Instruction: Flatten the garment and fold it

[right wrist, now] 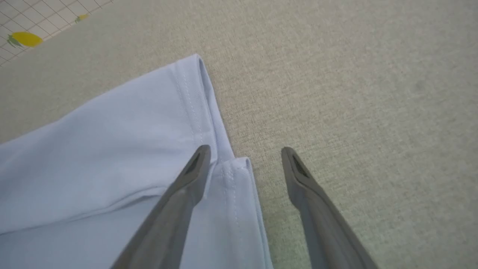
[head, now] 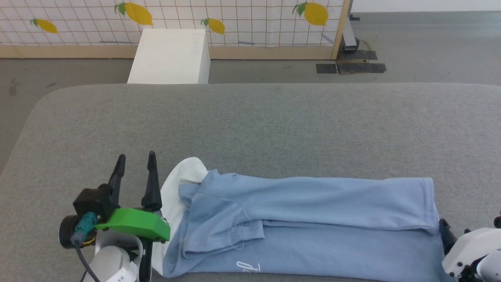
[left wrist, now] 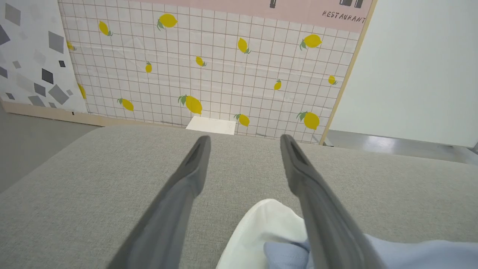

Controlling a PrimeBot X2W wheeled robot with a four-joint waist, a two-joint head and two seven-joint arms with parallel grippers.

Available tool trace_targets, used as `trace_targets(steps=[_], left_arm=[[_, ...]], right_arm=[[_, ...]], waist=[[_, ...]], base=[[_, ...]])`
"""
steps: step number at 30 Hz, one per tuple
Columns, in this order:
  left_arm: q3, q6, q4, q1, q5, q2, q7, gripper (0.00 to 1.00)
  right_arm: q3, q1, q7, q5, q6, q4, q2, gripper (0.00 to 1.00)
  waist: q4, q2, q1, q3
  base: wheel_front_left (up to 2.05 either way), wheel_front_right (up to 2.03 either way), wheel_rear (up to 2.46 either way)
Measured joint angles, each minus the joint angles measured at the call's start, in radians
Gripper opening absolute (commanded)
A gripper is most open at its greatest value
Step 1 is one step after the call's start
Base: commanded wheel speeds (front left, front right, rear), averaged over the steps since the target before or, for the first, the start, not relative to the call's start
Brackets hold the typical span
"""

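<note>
Shirt (head: 313, 219) lies half-folded along the tabletop's (head: 250, 125) near edge, collar (head: 184, 176) toward the left edge. Left pincer (head: 137, 156) spread beside the collar, right pincer (right wrist: 245, 149) spread over the hem (right wrist: 209, 104), both empty. Looks soft, light, floppy: best pinched at hem corners and shoulders

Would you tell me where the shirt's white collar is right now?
In the head view, the white collar lies at the left end of the garment on the grey surface, just right of the left gripper.

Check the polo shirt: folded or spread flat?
Folded lengthwise: on the polo shirt, the far half lies doubled over the near half, sleeve on top.
</note>
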Motion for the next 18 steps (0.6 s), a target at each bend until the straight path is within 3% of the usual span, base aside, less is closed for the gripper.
trace_targets(steps=[11,12,13,15,16,18], left_arm=[[0.028,-0.035,0.053,-0.001,0.056,-0.036,0.0,1.0],[0.029,-0.039,0.055,-0.001,0.057,-0.038,0.0,1.0],[0.03,-0.041,0.059,-0.001,0.058,-0.04,0.0,1.0],[0.034,-0.046,0.063,-0.001,0.06,-0.043,0.0,1.0],[0.036,-0.049,0.065,-0.001,0.063,-0.045,0.0,1.0],[0.039,-0.057,0.07,-0.001,0.064,-0.048,0.0,1.0]], right_arm=[[0.011,-0.126,0.146,-0.033,0.0,0.197,-0.007,1.0],[0.019,-0.131,0.164,-0.034,0.0,0.202,-0.01,0.85],[0.029,-0.138,0.189,-0.033,0.0,0.207,-0.017,0.53],[0.046,-0.144,0.224,-0.033,0.0,0.207,-0.026,0.13],[0.05,-0.144,0.233,-0.033,0.0,0.202,-0.028,0.0],[0.054,-0.144,0.24,-0.034,0.0,0.191,-0.027,0.0]], waist=[[-0.003,0.0,0.0,-0.008],[-0.002,0.0,0.0,-0.007],[-0.001,0.0,0.0,-0.007],[0.001,0.0,0.0,-0.005],[0.001,0.0,0.0,-0.004],[0.002,0.0,0.0,-0.002]], base=[[0.0,0.0,0.0],[0.0,0.0,0.0],[0.0,0.0,0.0],[0.0,0.0,0.0],[0.0,0.0,0.0],[0.0,0.0,0.0]])
